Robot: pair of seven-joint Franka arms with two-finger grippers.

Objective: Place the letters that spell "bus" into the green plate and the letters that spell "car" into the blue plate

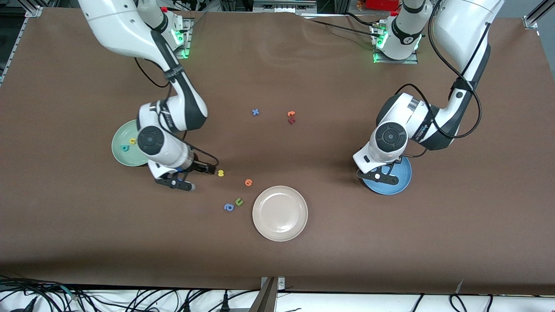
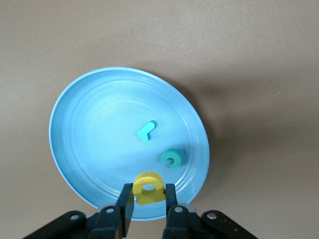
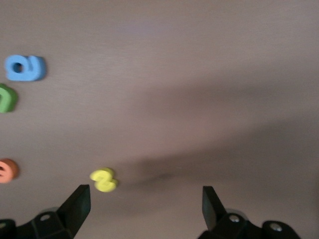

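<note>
The left tool (image 2: 148, 201) hangs over the blue plate (image 2: 84, 119), its fingers narrow about the yellow "a" (image 2: 148, 188); teal "r" (image 2: 146, 131) and "c" (image 2: 172, 158) lie inside. The right tool (image 3: 144, 201) gapes wide near the yellow "s" (image 3: 104, 179) on the surface. The right arm partly hides the green plate (image 1: 122, 159), holding "u" (image 1: 133, 141) and "b" (image 1: 125, 148).

Robotics lab, test bench. Brown-covered table (image 1: 303, 268) framed by aluminium rails (image 1: 537, 13). Two white arms on bolted base plates (image 1: 396, 58), green status lights lit. Loose cables (image 1: 130, 299) strung along the table edge nearest the front camera. Staged props only: plastic plates (image 1: 280, 213), foam letters (image 1: 256, 112).
</note>
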